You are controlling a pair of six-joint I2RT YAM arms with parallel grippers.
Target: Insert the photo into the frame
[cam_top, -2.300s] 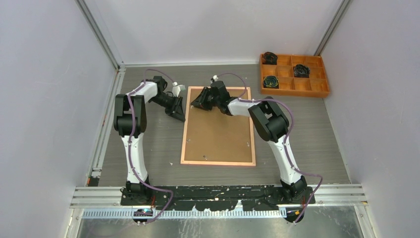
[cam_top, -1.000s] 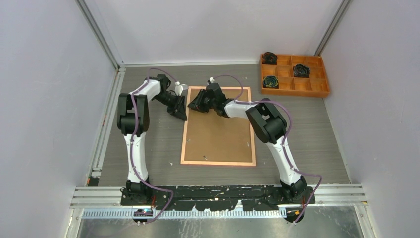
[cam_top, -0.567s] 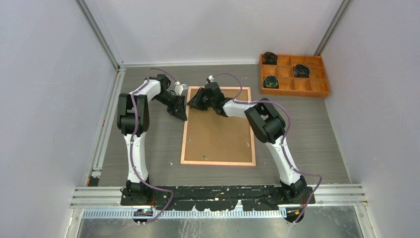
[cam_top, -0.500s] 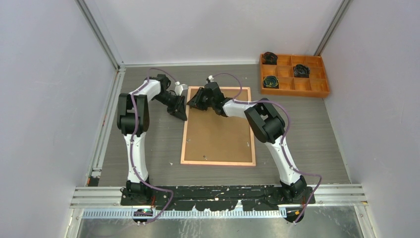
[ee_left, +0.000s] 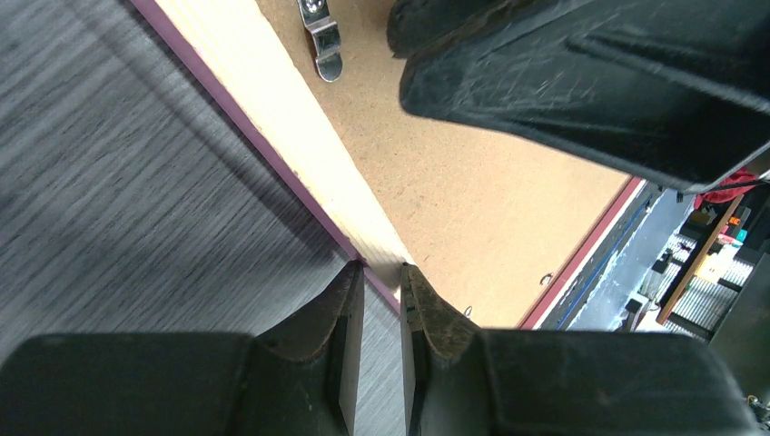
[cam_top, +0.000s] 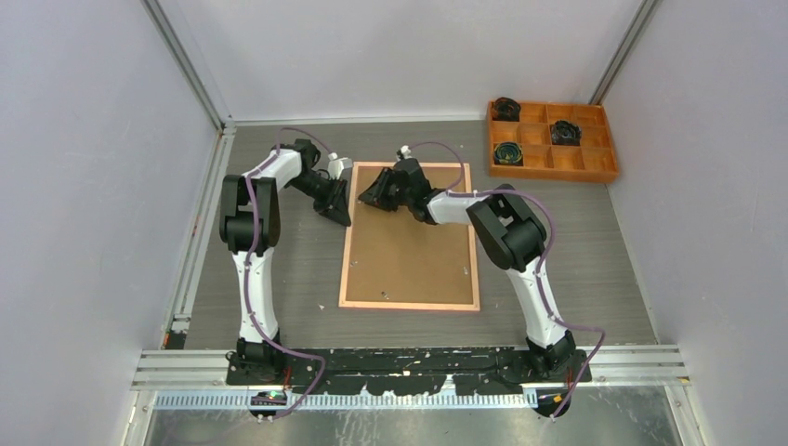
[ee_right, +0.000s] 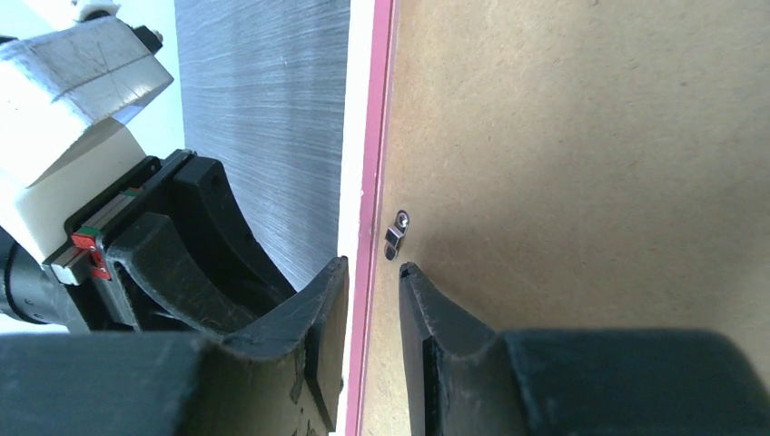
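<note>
**Both hands at the frame's far-left corner**

The thin rectangular picture frame point(cam_top: 409, 305), pink-edged with a tan back, lies back-up mid-desk point(cam_top: 576, 242), its long axis running from near edge to far edge. A plain brown backing board point(cam_top: 409, 251) fills it, and I see the photo nowhere. My left hand point(ee_left: 381, 272) meets the left rail from outside. My right hand point(ee_right: 372, 268) straddles the same rail, a small metal clip point(ee_right: 394, 238) just beyond. Both are narrowly parted; I cannot tell if either pinches.
</note>
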